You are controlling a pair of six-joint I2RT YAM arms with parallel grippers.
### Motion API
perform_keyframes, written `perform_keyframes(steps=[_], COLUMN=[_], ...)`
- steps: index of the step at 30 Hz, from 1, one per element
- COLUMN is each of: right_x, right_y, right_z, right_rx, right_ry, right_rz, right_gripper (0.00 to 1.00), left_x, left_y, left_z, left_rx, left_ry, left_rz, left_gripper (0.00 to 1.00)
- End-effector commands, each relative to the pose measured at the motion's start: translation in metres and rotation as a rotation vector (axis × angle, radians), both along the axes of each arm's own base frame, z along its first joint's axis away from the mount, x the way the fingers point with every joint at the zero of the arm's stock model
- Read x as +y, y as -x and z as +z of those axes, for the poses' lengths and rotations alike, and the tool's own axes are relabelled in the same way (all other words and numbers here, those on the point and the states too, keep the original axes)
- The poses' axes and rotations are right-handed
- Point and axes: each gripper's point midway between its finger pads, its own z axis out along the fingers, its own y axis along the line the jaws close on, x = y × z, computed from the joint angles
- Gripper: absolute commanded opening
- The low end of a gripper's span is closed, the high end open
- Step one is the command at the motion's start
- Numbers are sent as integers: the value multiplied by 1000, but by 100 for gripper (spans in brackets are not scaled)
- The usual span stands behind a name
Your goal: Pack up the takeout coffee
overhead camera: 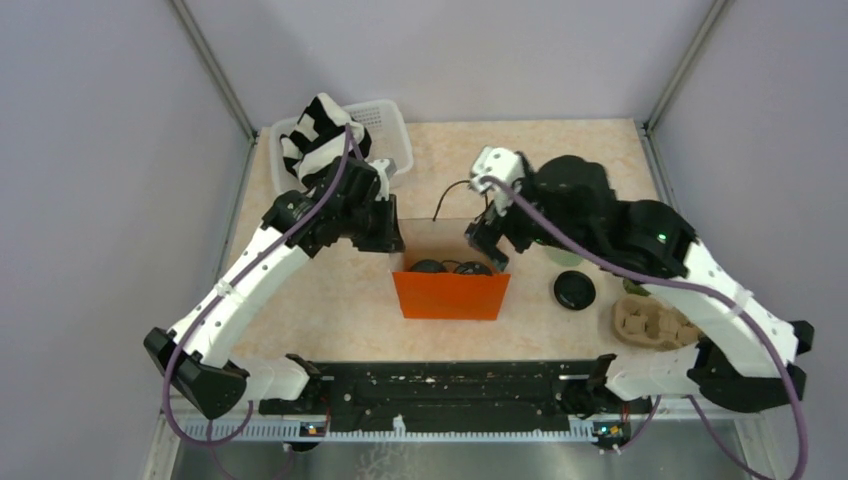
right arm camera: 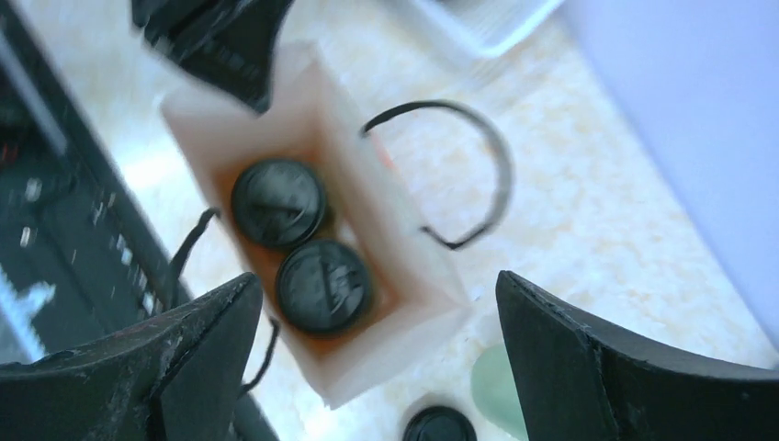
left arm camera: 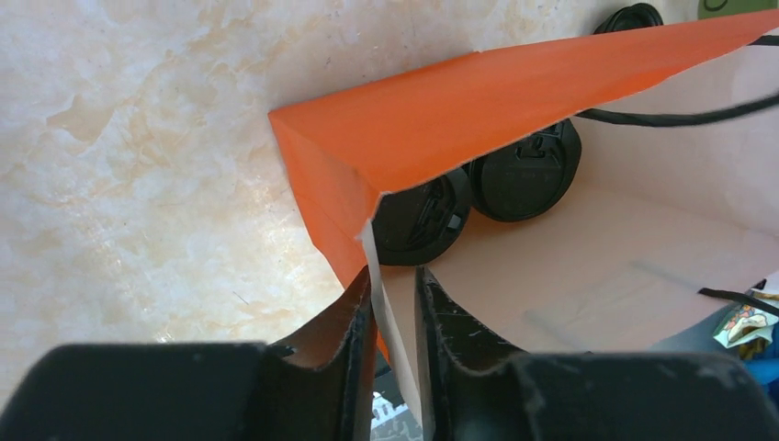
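Coffee cups [overhead camera: 428,266] sit inside the orange bag [overhead camera: 450,295], seen from the top. Left wrist: left gripper [left arm camera: 395,280] is loose around the bag's edge. Right wrist: right gripper [right arm camera: 377,278] is wide open, empty. Pull away gently; don't tip the bag.

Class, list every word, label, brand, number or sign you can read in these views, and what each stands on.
No text here is legible.
Raised marks on the two round black plastic lids in the orange paper bag: too blurred to read.
Colourful printed scrap at the left wrist view's right edge: too small to read.
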Motion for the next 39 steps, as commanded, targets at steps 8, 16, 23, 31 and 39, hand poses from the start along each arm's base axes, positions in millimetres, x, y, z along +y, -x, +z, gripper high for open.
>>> perform_keyframes(steps=[8, 16, 23, 31, 39], right_x=[-121, -170, -184, -180, -177], right_y=[-107, -163, -178, -178, -176], right_z=[68, -57, -112, -138, -132], right_rx=[-230, 12, 33, 93, 74], right_ry=[-290, 112, 311, 364, 291], right_rz=[-712, -861, -911, -880, -892], right_gripper=[91, 90, 80, 49, 21], left_x=[3, 12, 23, 33, 32], left_y=[-2, 6, 10, 15, 14], left_z=[31, 59, 91, 103, 110], left_rx=[-77, -134, -210, -240, -257], left_ry=[23, 45, 75, 71, 72], left_rz=[-9, 3, 38, 63, 47], left_gripper=[55, 73, 76, 77, 77])
